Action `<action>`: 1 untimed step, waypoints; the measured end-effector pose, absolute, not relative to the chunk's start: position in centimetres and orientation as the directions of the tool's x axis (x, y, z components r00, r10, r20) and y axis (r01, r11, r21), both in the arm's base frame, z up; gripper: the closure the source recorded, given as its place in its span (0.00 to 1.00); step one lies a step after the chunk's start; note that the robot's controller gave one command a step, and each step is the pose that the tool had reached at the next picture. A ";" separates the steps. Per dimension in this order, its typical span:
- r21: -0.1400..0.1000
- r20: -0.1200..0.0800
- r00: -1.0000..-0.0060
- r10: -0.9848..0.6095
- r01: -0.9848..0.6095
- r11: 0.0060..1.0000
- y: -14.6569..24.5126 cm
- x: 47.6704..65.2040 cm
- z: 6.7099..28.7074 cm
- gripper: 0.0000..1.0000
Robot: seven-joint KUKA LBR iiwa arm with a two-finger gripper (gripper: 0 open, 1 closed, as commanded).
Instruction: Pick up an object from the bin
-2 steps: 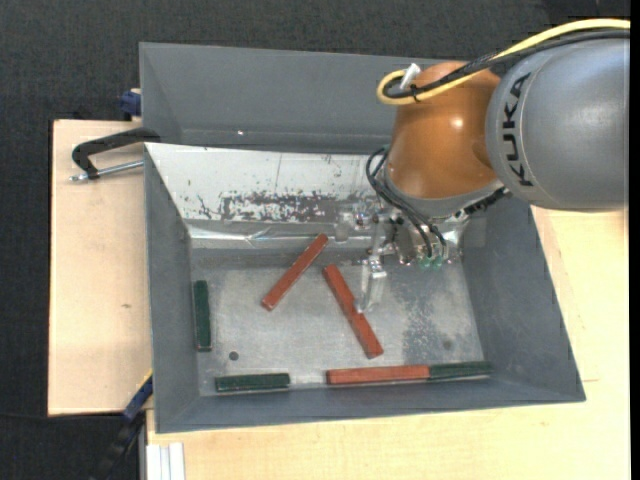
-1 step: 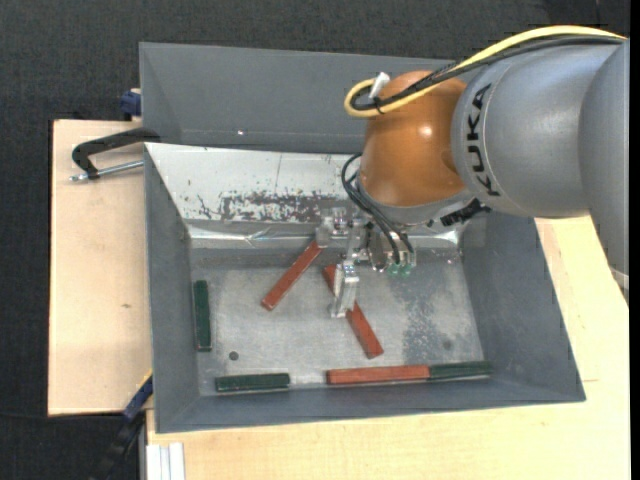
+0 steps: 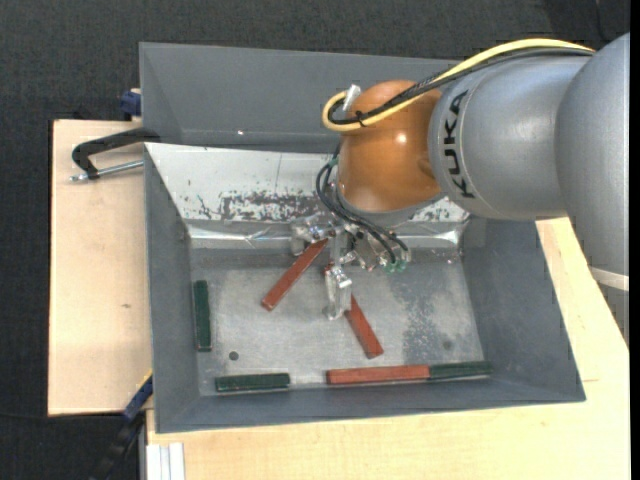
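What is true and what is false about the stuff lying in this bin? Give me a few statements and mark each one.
1. The bin holds three red sticks. True.
2. A green stick lies along the left wall. True.
3. The gripper hangs over the left front corner. False: it is near the middle, by two slanting red sticks.
4. All the red sticks lie along the front wall. False: one does, and two slant across the middle.
5. There are more red sticks than green. False: three of each.
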State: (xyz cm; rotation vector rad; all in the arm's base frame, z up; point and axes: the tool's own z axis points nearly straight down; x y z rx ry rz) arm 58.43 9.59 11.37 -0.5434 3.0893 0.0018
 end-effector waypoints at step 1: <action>0.000 -0.008 -0.907 -0.420 -0.420 0.907 10.3 58.4 7.3 1.00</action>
